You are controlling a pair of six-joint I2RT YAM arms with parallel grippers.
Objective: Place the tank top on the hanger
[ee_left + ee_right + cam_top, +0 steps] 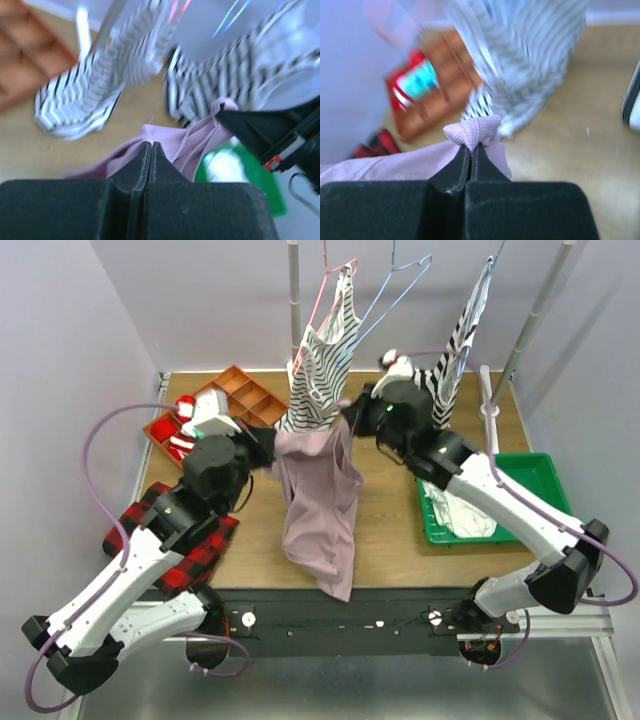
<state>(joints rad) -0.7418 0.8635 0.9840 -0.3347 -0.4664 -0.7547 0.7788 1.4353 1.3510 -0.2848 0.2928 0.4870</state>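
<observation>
Pickup looks done, hanging isn't: we see the tank top stretched between both arms above the bench, left fingers and right fingers each clenched on its upper edge. The hanger hangs bare behind. Both arms reach forward, wrists raised.

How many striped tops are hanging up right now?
2: one striped top hangs left of centre, above the tank top; the other hangs further right. None seems hidden.
</observation>
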